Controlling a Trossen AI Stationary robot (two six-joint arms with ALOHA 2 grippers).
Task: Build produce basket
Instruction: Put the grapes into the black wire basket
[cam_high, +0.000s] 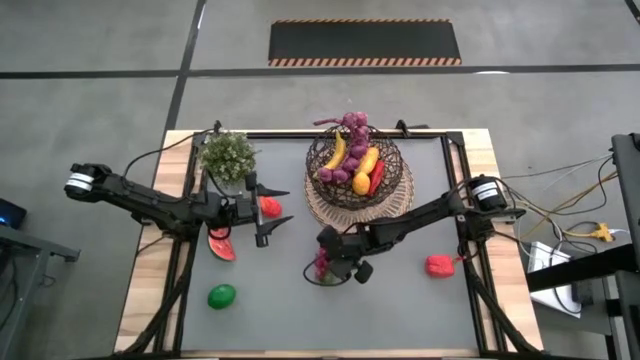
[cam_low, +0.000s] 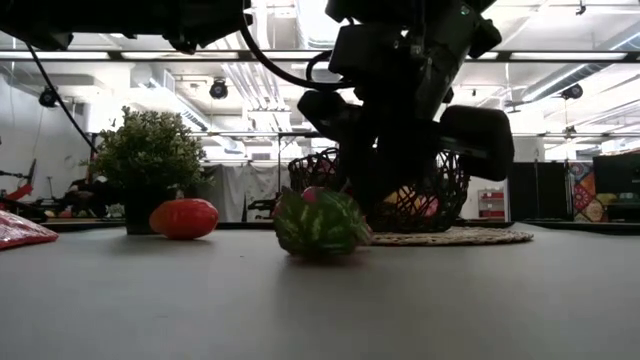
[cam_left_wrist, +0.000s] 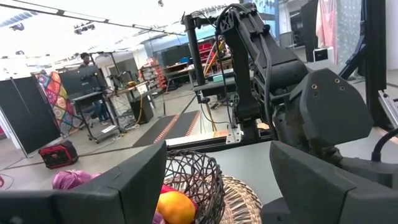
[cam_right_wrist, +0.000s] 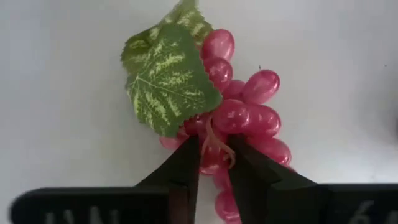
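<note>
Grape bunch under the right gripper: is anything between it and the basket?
Only the mat is. The right gripper closes on the grape bunch on bare table in front of the basket; only the woven mat lies between.

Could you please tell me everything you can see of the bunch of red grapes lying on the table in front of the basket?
The grape bunch is a cluster of glossy, pinkish-red oval grapes that look like plastic, with a mottled green leaf at one end. It lies flat on the grey table, on the near side of the basket's woven mat. The right pincer is down over it, its two dark fingers closed in on the thin stem in the middle of the cluster. Nothing else touches it.
</note>
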